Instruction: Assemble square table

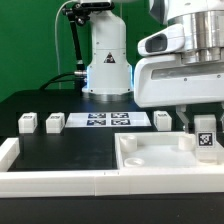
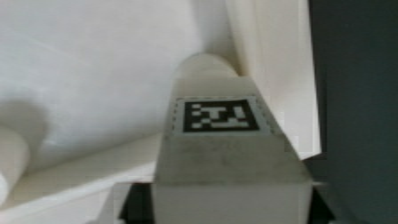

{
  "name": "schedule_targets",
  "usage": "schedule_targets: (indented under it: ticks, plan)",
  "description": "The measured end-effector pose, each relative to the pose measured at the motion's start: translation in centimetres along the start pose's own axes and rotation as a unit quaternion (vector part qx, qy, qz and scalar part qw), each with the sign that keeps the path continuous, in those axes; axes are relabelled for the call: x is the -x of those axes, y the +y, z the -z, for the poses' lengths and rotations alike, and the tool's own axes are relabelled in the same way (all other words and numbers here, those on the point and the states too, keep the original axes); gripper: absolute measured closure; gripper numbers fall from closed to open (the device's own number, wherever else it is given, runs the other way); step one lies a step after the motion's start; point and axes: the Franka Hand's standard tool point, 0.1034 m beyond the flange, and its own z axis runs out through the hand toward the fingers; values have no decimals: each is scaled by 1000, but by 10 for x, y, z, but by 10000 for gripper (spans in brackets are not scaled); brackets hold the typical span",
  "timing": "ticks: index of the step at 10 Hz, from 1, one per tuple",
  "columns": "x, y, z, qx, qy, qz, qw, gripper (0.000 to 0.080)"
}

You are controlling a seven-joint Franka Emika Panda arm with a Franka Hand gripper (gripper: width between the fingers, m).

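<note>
A: Claw status, quick?

B: The claw [image 1: 204,130] is gripping one leg [image 1: 205,140]. The jaws are standing approx halfway in, pressing on both sides of the leg, and its tag is facing the exterior cam. The wrist view is showing the same leg [image 2: 219,150] filling the gap between the jaws, tag up.

A: Where's it sitting vs the table top?

B: The table top [image 1: 160,155] is lying rim-up at the front, on the exterior view's right. The leg is hanging upright at its front right corner. I can't tell if the leg is touching the top or not, as the front rim is hiding the leg's lower end.

A: Anything crowding it?

B: One of the loose legs [image 1: 162,120] is standing just behind the table top's back rim, near the claw on the exterior view's left. Two others [image 1: 27,123] [image 1: 54,123] are standing well apart from it, far over on that side. The marker board [image 1: 105,121] is lying flat between them, in front of the robot base [image 1: 107,60].

A: And the edges?

B: The border bars [image 1: 55,182] are running along the front and the left side, with the table top sitting close to the front one. The arm's bulky white head is blocking the area behind the corner.
</note>
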Motion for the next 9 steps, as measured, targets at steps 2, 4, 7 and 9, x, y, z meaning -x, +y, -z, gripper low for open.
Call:
schedule_targets:
  ticks: [2,4,7,9]
  plan:
    - [0,3,0,5,3,-121,993,507]
    - [1,4,-1,4,0,-215,977,506]
    - [2,4,0,21,-23,-326,945,506]
    - [3,5,-1,23,-22,-374,927,506]
